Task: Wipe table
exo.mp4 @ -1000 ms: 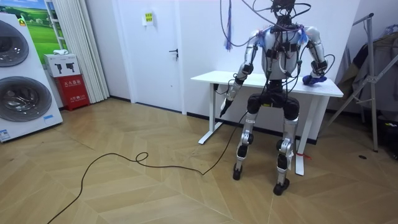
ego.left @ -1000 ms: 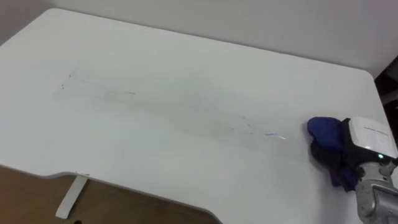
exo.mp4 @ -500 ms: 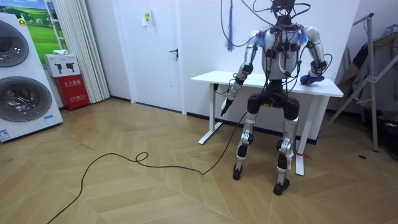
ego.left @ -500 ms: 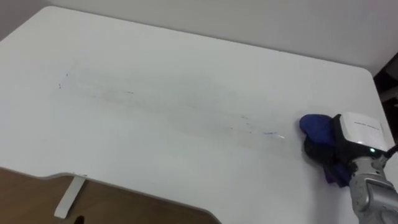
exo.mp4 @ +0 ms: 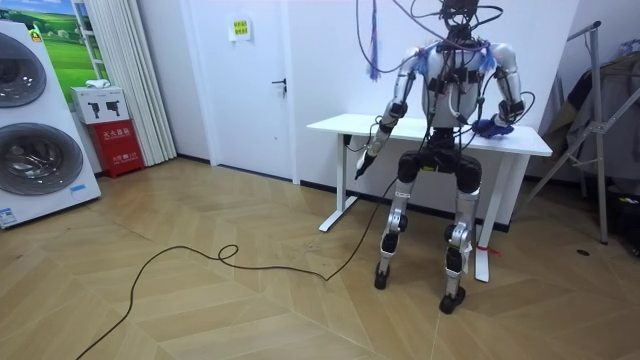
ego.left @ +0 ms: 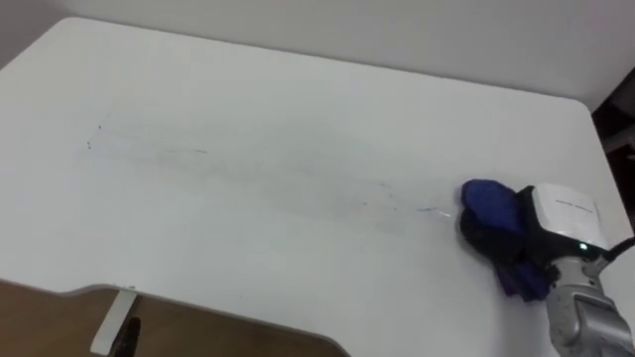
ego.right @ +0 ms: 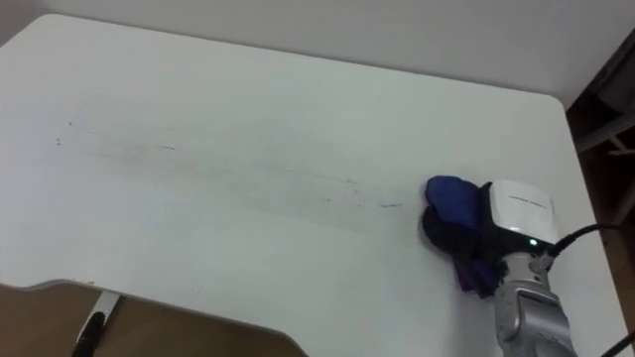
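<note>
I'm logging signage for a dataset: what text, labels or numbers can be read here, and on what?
Yellow sign near the door: too small to read.
Red box beside the washing machine: markings too small to read.
Washing machine's label: too small to read.
Table, and blue cloth gripped in the right hand: no writing.

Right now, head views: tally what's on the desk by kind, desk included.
table: 1
blue cloth: 1
robot hand (right, on the cloth): 1
Total: 3
</note>
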Motion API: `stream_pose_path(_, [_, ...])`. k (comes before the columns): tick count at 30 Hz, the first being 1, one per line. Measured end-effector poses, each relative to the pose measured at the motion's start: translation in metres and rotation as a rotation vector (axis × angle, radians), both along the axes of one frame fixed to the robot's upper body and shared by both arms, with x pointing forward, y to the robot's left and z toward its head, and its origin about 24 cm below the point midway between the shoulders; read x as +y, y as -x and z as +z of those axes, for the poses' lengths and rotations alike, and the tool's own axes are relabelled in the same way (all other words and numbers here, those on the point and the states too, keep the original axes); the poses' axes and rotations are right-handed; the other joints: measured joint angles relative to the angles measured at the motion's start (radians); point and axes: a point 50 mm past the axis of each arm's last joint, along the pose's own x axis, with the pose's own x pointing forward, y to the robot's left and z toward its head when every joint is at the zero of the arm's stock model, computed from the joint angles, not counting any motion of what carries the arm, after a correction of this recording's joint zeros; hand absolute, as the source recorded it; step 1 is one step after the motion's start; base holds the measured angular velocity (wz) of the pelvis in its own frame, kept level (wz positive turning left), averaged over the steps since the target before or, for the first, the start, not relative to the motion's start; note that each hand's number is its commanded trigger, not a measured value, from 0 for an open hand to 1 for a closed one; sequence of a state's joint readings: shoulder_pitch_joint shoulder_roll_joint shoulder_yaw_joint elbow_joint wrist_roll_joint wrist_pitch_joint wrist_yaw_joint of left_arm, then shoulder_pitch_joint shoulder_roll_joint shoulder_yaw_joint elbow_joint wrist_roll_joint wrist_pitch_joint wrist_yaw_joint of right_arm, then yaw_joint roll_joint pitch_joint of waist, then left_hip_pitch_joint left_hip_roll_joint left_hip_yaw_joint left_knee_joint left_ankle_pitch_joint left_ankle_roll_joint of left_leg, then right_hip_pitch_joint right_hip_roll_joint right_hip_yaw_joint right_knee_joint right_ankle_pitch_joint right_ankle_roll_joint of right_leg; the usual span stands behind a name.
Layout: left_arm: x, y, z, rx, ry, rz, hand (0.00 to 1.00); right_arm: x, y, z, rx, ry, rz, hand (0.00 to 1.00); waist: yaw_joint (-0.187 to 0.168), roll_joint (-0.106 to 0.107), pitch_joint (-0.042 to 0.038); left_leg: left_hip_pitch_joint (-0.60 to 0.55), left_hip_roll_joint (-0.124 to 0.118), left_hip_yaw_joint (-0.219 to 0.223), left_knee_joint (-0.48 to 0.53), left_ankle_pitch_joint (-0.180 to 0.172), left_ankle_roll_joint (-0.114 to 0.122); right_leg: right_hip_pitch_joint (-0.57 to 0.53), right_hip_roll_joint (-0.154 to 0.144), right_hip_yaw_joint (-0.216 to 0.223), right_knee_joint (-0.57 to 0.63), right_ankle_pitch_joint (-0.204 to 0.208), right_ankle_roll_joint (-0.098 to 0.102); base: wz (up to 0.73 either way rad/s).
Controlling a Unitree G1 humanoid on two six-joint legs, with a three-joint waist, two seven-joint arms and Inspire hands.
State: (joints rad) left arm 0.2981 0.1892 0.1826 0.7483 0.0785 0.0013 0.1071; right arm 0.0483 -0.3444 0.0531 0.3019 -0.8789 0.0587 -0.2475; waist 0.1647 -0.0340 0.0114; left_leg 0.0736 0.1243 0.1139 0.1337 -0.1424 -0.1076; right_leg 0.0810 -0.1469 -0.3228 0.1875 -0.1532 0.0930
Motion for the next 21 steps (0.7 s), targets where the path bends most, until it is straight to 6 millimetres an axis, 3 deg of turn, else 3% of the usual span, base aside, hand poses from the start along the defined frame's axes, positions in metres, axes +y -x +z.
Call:
stream_pose_path(7, [-0.003, 0.003, -0.002, -0.002, 0.026, 0.013, 0.00, 0.008, -0.009, 0.027, -0.142, -0.078, 0.061, 0.00, -0.018, -0.011, -0.0044, -0.002, -0.002, 0.005, 0.001, 0.000, 0.000, 0.000, -0.004, 0.006, 0.000, -0.001, 0.000, 0.00])
stream_pose_path(13, [-0.003, 0.013, -0.007, 0.025, 0.053, 0.053, 0.00, -0.005, -0.013, 0.079, -0.385, -0.154, 0.027, 0.00, -0.060, -0.019, -0.0068, 0.008, -0.003, 0.017, 0.000, 0.000, 0.001, -0.001, -0.004, 0.022, 0.006, -0.001, 0.000, -0.06])
stream_pose_path(14, [-0.003, 0.016, -0.008, 0.038, 0.054, 0.060, 0.00, -0.008, -0.013, 0.086, -0.425, -0.171, 0.021, 0.00, -0.081, -0.023, -0.0058, 0.015, -0.003, 0.018, 0.000, 0.000, 0.001, 0.006, -0.004, 0.021, 0.004, -0.001, 0.000, 0.00])
stream_pose_path(21, [-0.005, 0.020, -0.013, 0.062, 0.090, 0.056, 0.00, -0.021, -0.008, 0.108, -0.528, -0.149, -0.011, 0.00, -0.129, -0.029, -0.0042, 0.019, -0.003, 0.027, -0.005, -0.001, 0.001, -0.001, -0.004, 0.022, 0.001, -0.001, 0.001, -0.01])
